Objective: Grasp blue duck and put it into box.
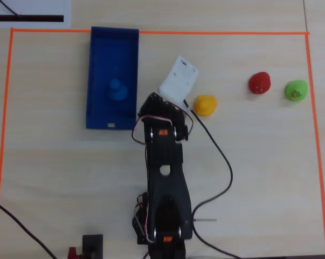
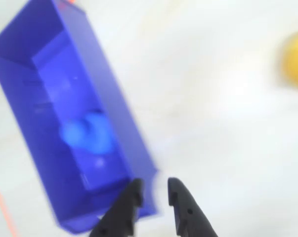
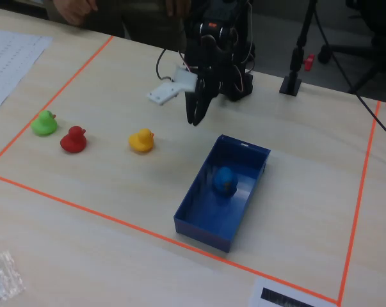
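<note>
1. Nearest the wrist lens sat your claw (image 2: 153, 190), its two dark fingers a narrow gap apart with nothing between them: released, or very nearly closed on air.
2. You had the blue duck (image 3: 225, 181) lying on the floor of the box (image 3: 187, 216), near the middle, clear of every wall; in the overhead view it sat at about 9 o'clock from the claw.
3. Judging by that, your placing looked done, and the step in hand was the retreat.
4. You needed to lift straight up before swinging, since the fingers hung just beside the box's near corner in the wrist view.
5. You also had the yellow duck (image 1: 205, 104) close at about 2 o'clock from the wrist overhead, so a wide sweep that way risked knocking it across the table (image 1: 259, 178).
</note>
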### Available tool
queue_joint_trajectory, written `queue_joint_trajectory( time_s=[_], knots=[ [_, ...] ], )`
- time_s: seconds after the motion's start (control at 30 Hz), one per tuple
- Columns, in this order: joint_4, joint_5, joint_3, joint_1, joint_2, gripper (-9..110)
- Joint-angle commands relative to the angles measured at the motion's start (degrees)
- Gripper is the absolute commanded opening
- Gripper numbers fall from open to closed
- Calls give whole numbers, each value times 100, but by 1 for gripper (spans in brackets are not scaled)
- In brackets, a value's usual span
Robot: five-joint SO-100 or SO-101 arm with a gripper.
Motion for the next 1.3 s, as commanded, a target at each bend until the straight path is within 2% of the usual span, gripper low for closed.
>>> queue_joint_trajectory(
  time_s=[0.0,0.3,0.53,0.6,1.27],
  knots=[
    [0,-756,1749,422,2997,0],
    [800,-1521,4219,290,5845,0],
    [1635,-2470,5256,299,5854,0],
    [1995,-2461,5265,299,5854,0],
    [2004,-2364,5265,404,5854,2]
  ],
)
